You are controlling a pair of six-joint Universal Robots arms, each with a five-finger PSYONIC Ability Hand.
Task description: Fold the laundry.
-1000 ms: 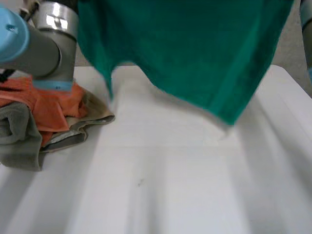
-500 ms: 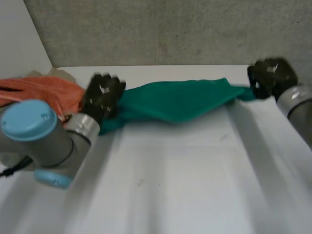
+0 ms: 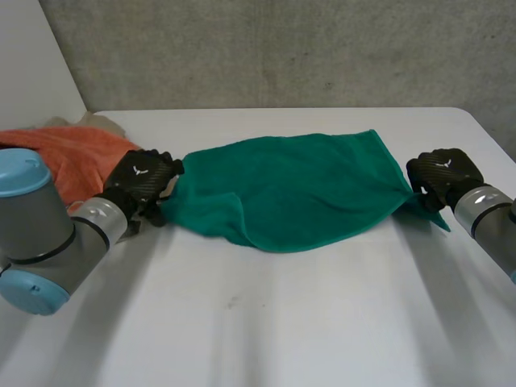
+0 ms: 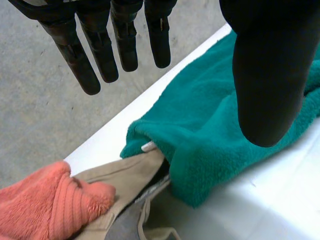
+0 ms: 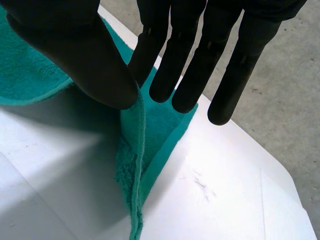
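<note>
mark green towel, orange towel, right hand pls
green towel [image 3: 306, 185], head view, middle of the cloth
orange towel [image 3: 76, 161], head view, top of its heap
right hand [image 3: 443, 171], head view, back of the hand

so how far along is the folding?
Done: the green terry towel lies spread on the white table, unfolded. In hand: the right hand pinches one corner; the left hand is open over the other end. Left: every fold, plus the orange and beige cloth pile beside the left hand.
</note>
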